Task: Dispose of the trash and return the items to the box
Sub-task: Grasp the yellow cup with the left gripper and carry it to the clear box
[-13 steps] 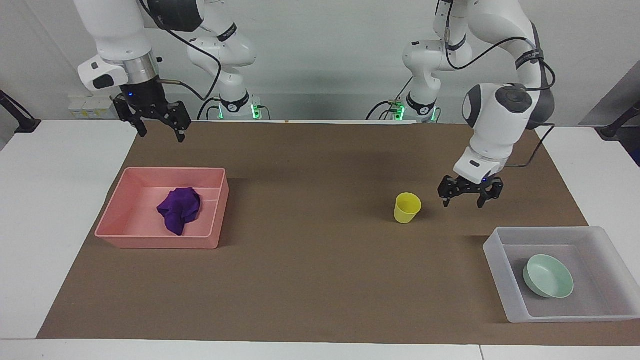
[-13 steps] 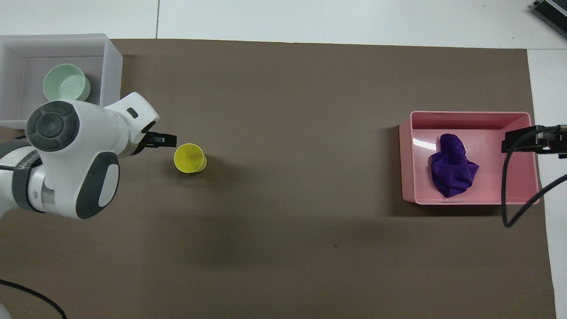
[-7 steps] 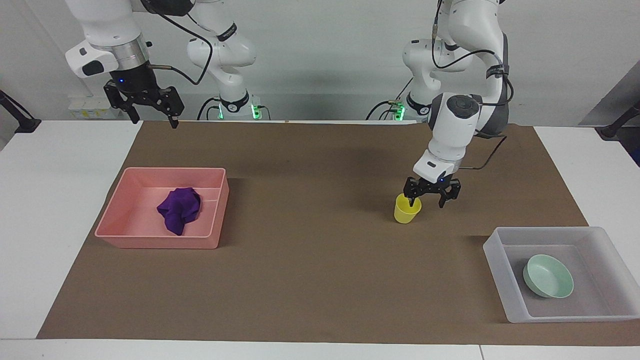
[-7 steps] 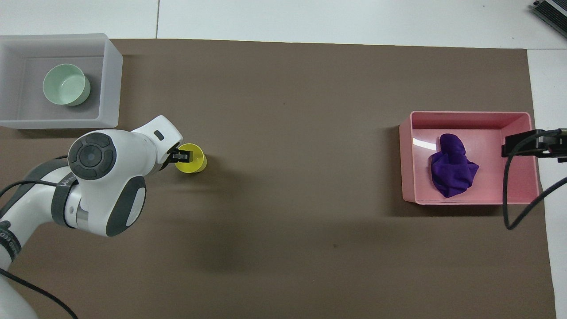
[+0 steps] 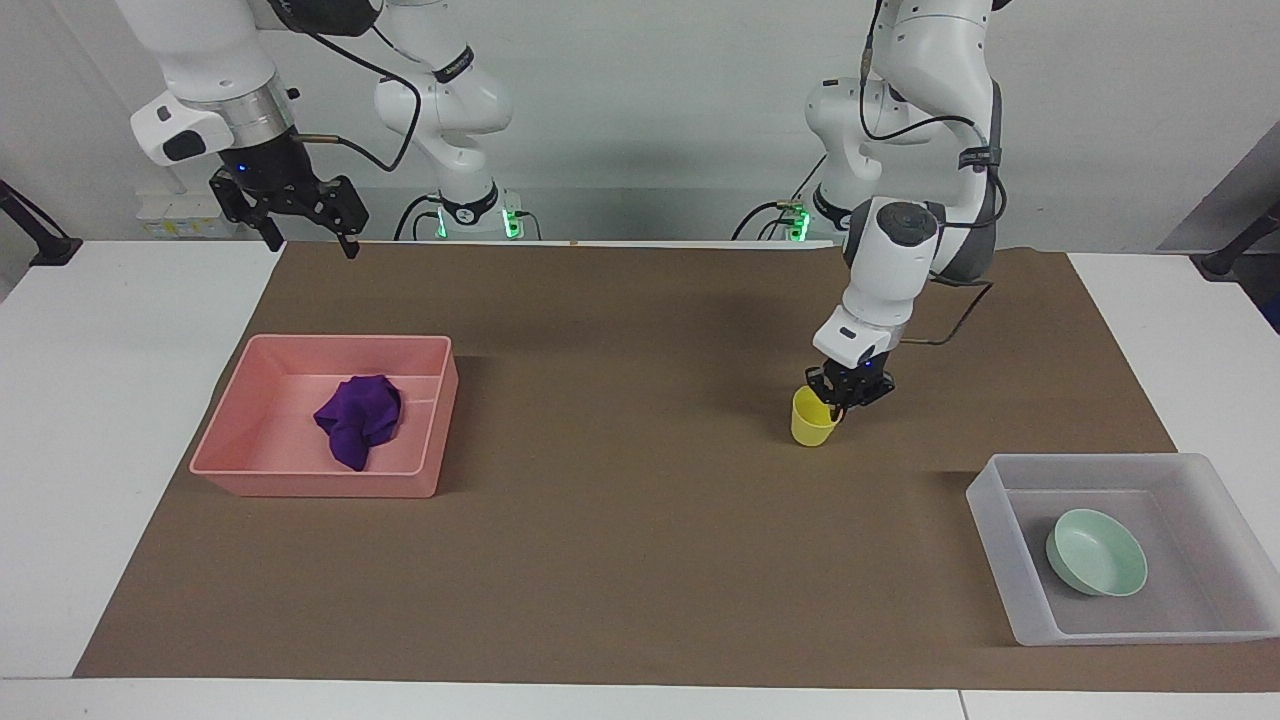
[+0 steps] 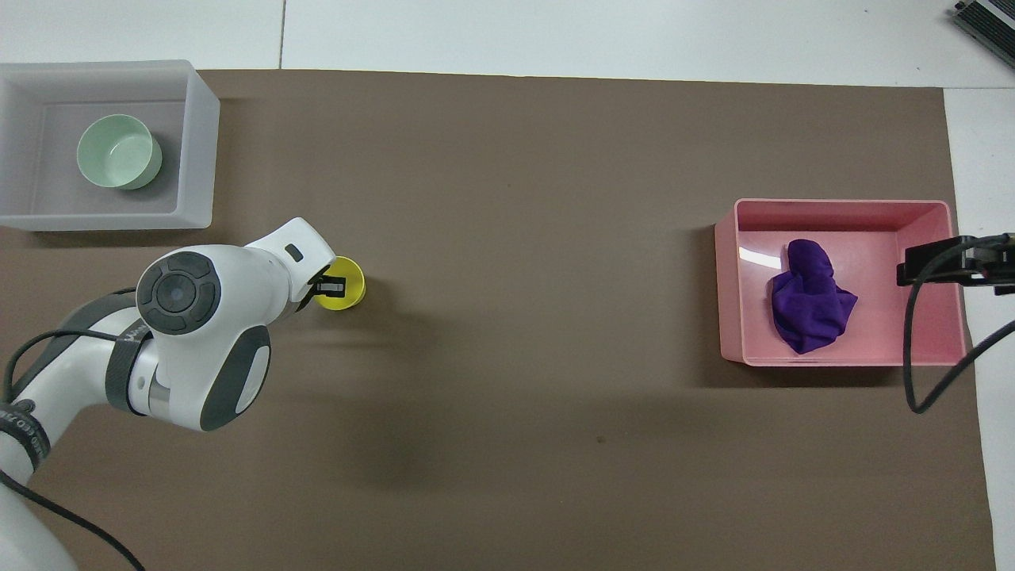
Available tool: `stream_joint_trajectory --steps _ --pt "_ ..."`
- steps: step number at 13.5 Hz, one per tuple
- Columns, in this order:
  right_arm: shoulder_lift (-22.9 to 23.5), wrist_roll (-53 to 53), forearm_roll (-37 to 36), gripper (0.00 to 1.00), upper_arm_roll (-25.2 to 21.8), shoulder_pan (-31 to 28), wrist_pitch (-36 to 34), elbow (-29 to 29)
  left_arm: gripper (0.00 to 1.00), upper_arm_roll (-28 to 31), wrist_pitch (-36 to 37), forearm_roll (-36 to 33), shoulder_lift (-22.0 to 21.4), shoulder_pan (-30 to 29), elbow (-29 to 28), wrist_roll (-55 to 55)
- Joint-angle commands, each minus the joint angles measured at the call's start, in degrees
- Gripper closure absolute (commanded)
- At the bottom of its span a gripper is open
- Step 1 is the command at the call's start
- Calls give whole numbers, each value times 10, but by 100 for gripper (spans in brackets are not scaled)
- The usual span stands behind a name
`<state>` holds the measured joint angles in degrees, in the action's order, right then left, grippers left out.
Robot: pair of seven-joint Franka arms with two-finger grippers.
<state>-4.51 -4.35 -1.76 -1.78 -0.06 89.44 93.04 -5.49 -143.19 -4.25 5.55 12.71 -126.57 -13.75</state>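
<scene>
The left pincer (image 5: 838,401) is closed on the rim of the yellow cup (image 5: 812,420), which stands on the worktop (image 5: 620,520) nearer the robots than the box (image 5: 1020,600). A straight lift is advised, keeping the cup upright. The right pincer (image 5: 305,235) waits open.

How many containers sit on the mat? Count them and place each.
2. The pink bin, holding the purple cloth, sits toward the right arm's end. The grey box, holding the green bowl, sits toward the left arm's end. None seems hidden.
</scene>
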Motion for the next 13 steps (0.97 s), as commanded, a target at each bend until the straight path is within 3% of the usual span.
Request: stream_joint_trajectory --steps 1,8,13 --pt "-10 12 -13 0 5 0 -2 14 100 12 68 -7 -12 0 44 -1" --pt "-9 12 -12 0 9 0 -3 14 100 11 145 -7 66 -112 249 89" --pt "-9 11 -12 0 9 0 -4 14 100 8 219 27 187 -207 456 169"
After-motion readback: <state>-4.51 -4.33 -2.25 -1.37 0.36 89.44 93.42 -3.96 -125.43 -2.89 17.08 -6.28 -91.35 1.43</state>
